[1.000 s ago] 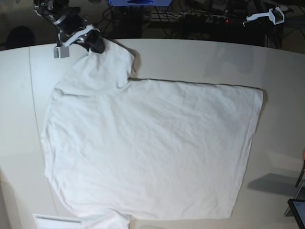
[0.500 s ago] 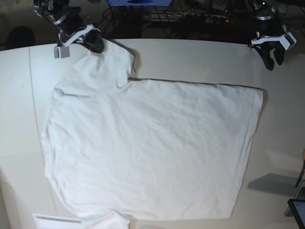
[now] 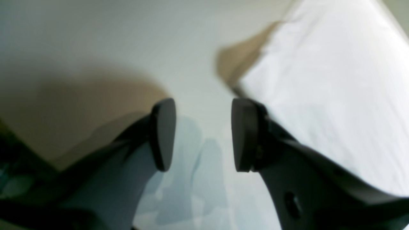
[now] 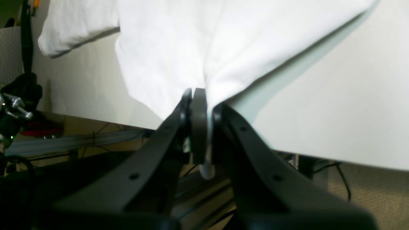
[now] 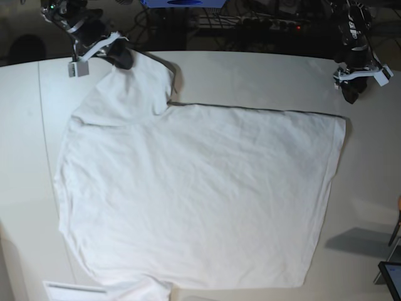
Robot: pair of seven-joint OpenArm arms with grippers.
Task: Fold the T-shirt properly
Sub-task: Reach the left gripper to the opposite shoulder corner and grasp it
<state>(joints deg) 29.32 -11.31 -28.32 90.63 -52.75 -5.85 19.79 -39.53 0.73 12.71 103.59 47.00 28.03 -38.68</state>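
Right fingers (image 4: 204, 108) clamp a thin pinch of shirt (image 5: 200, 194) that may slip, while left fingers (image 3: 199, 134), apart above the counter (image 3: 111, 38), seemingly risk missing the corner.

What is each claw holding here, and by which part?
The right claw pinches the T-shirt at its sleeve tip. The left claw is open, holding nothing.
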